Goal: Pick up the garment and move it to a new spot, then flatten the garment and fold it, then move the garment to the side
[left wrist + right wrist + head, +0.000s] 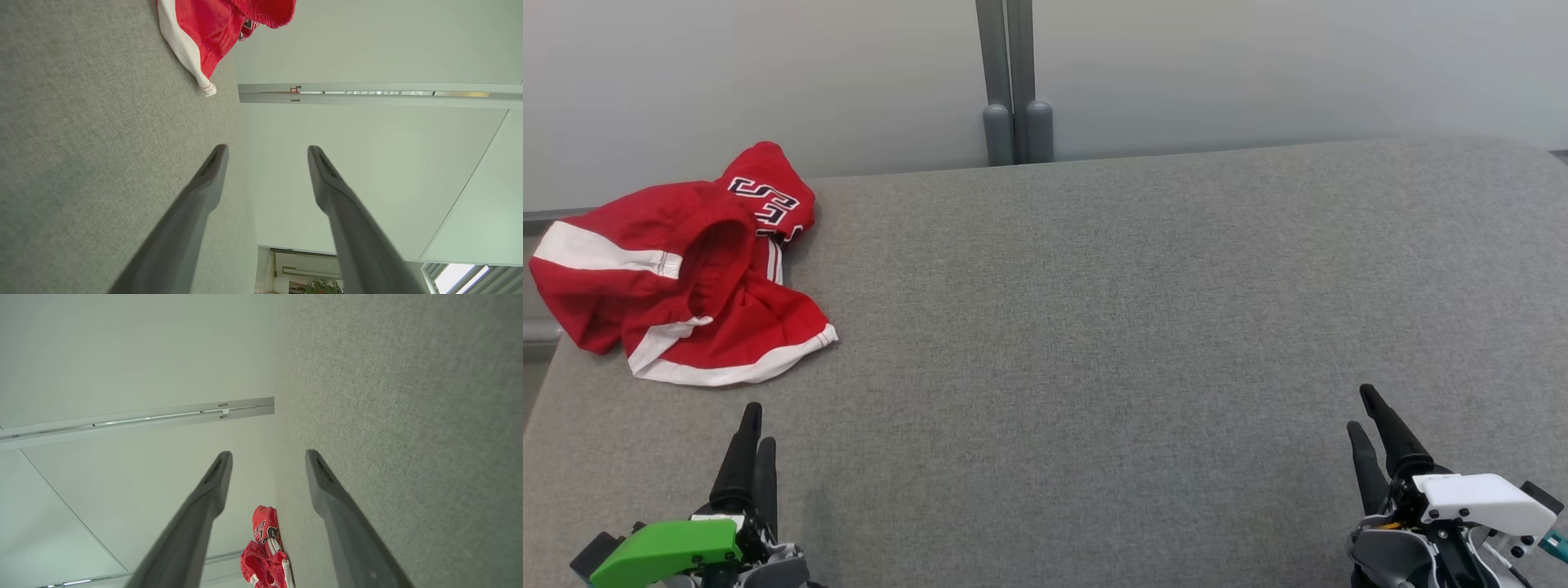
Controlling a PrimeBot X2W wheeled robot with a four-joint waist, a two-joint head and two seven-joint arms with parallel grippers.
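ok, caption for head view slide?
Red garment crumpled far left on grey table; left gripper and right gripper open, empty.

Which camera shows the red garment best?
Head view: the whole garment lies crumpled at the table's far left. Left wrist view crops it to a white-trimmed edge; right wrist view shows it small, far off.

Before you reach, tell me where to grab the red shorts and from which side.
Likely the white-trimmed hem of the shorts, taken from the near side with the left pincer: that edge lies nearest the pincer, thin and unobstructed.
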